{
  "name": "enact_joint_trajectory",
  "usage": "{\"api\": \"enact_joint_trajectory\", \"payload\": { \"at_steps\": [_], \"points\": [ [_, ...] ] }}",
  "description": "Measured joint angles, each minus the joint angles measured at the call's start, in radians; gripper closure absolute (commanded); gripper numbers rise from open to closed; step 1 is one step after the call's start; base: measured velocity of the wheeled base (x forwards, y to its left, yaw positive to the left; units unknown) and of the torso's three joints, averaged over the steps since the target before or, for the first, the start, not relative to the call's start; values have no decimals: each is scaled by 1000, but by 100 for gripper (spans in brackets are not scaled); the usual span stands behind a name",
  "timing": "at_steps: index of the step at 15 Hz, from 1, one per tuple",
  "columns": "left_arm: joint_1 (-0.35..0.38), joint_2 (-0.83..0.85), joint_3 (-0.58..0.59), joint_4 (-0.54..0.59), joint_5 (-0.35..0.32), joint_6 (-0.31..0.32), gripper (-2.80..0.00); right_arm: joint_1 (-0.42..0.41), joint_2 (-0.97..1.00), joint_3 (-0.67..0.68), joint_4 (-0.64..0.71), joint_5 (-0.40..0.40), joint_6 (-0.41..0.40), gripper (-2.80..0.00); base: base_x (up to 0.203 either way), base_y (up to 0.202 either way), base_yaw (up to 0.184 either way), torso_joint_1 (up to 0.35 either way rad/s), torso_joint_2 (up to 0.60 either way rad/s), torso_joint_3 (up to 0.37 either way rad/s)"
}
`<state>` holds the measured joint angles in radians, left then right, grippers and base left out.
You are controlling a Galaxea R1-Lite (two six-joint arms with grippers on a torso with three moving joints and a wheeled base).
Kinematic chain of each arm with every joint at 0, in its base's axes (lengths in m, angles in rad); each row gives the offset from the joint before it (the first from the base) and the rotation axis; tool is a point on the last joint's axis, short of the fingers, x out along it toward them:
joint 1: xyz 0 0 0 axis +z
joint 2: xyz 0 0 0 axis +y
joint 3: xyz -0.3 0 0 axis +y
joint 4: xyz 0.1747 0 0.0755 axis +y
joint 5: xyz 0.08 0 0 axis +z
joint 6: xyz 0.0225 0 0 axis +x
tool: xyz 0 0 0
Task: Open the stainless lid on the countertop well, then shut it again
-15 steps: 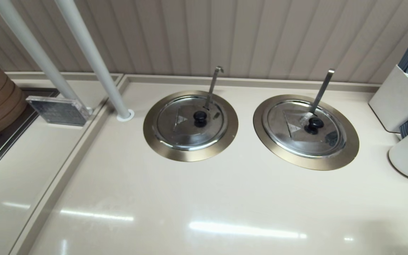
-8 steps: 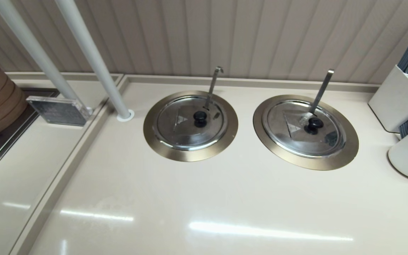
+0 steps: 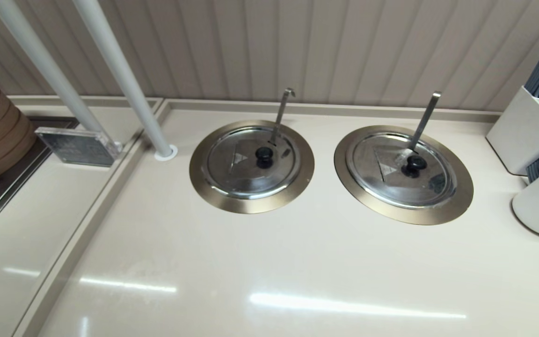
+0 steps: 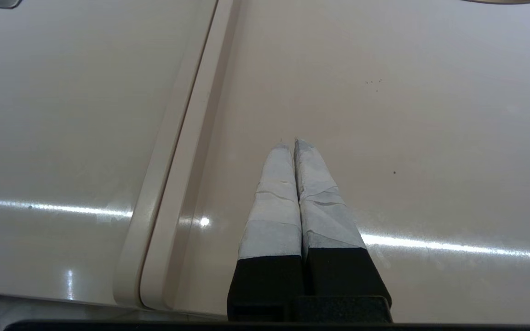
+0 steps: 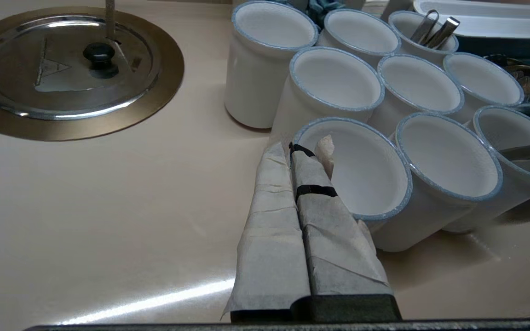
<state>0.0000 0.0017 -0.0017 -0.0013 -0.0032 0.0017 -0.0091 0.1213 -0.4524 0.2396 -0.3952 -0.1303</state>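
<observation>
Lid trouble starts with picking the wrong one: you have 2 near-identical lids side by side. The stainless lid (image 3: 403,169) you want is the one on the robot's right, seated flat in the countertop well (image 3: 459,206) with its bronze ring, black knob (image 3: 414,164) at the centre and a straight, flat-tipped ladle handle (image 3: 425,120) rising through its slot. The twin lid (image 3: 251,161) to its left carries a hook-tipped handle (image 3: 281,112) — do not go there.

Watch the ladle handle: it leans just beside the knob, so a careless descent could knock it, and lifting the lid straight up may catch the slot on it.

Your right gripper (image 5: 299,149) has its taped fingers pressed together, holding nothing, and sits against a cluster of white cups (image 5: 384,138), touching or nearly touching the nearest rim. Swing out sharply and you could topple them. Open the fingers before reaching the knob, which is small and may slip.

Your left gripper (image 4: 288,143) is likewise closed and empty, over bare counter (image 4: 384,115), well clear of both wells.
</observation>
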Motion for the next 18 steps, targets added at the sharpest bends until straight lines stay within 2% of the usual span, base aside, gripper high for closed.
{"api": "enact_joint_trajectory", "payload": {
  "at_steps": [2, 4, 6, 13, 15, 18],
  "points": [
    [0, 0, 0, 0, 0, 0, 0, 4, -70, 53, -13, 109, 7, 0, 0, 0, 0, 0, 0, 0],
    [0, 0, 0, 0, 0, 0, 0, 7, -102, 115, -19, 302, 40, 0, 0, 0, 0, 0, 0, 0],
    [0, 0, 0, 0, 0, 0, 0, 7, -116, 193, -22, 403, 54, 0, 0, 0, 0, 0, 0, 0],
    [0, 0, 0, 0, 0, 0, 0, 7, -123, 407, -164, 423, 1, 0, 0, 0, 0, 0, 0, 0],
    [0, 0, 0, 0, 0, 0, 0, 7, -123, 439, -252, 417, -14, 0, 0, 0, 0, 0, 0, 0],
    [0, 0, 0, 0, 0, 0, 0, 7, -123, 451, -258, 411, 62, 0, 0, 0, 0, 0, 0, 0]
  ]
}}
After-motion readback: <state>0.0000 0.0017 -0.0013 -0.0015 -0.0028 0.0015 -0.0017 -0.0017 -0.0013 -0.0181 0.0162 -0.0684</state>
